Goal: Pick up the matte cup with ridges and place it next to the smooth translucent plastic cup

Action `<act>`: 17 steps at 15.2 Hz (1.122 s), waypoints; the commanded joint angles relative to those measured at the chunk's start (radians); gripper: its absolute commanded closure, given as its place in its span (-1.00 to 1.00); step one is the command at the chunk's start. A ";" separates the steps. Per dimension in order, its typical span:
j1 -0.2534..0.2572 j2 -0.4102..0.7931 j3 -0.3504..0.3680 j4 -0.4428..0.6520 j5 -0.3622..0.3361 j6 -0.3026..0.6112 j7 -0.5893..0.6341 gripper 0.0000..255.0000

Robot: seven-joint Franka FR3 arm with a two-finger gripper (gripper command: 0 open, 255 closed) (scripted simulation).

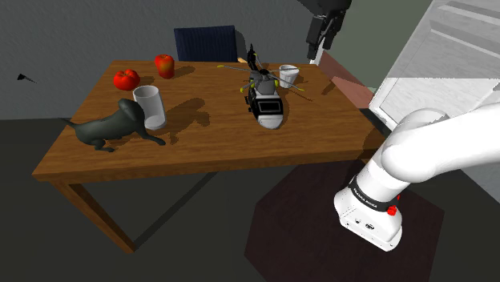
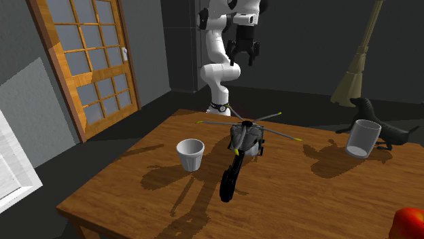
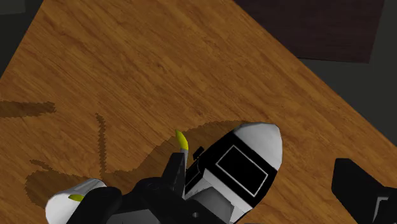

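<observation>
Hanging high above the wooden table point(image 1: 204, 140), the black gripper point(image 2: 244, 60) holds nothing. Its fingers point(image 3: 360, 191) are released and stand apart, with only air between them. The white arm point(image 1: 433, 152) carrying it bends up from beside the table.

Well below the fingers, a toy helicopter point(image 3: 245, 159) sits on the tabletop. It has a black body, a white nose and thin rotor blades with yellow tips.

The white matte cup point(image 1: 288, 75), the thing to be picked up, stands upright on the table, also well below the fingers. It is just beside the helicopter's body, near one rotor blade but apart from the body. Nothing grips it.

Farther from the fingers, on the other side of the helicopter, the smooth translucent cup point(image 1: 149, 106) stands upright. It is well apart from the white matte cup, with the helicopter between the two.

Just beside the translucent cup is a black dog figure point(image 1: 108, 128) on its four legs; whether they touch cannot be told.

Farther still from the fingers, near the table's edge, lie a red fruit point(image 1: 126, 78) and a second red fruit point(image 1: 164, 65), close to each other.

Off the table, a dark blue chair point(image 1: 206, 42) stands against the table's edge. A wooden door with glass panes point(image 2: 88, 61) and a broom point(image 2: 357, 68) leaning on a grey wall complete the room.
</observation>
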 commanded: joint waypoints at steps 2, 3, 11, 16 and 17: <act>-0.006 0.025 -0.008 -0.002 -0.010 0.027 -0.006 -1.00; -0.012 0.051 -0.017 -0.003 -0.019 0.053 -0.013 -1.00; -0.060 0.285 -0.081 0.035 -0.084 0.250 -0.055 -1.00; -0.086 0.450 -0.119 0.100 -0.112 0.352 -0.078 -1.00; -0.092 0.484 -0.126 0.117 -0.116 0.370 -0.082 -1.00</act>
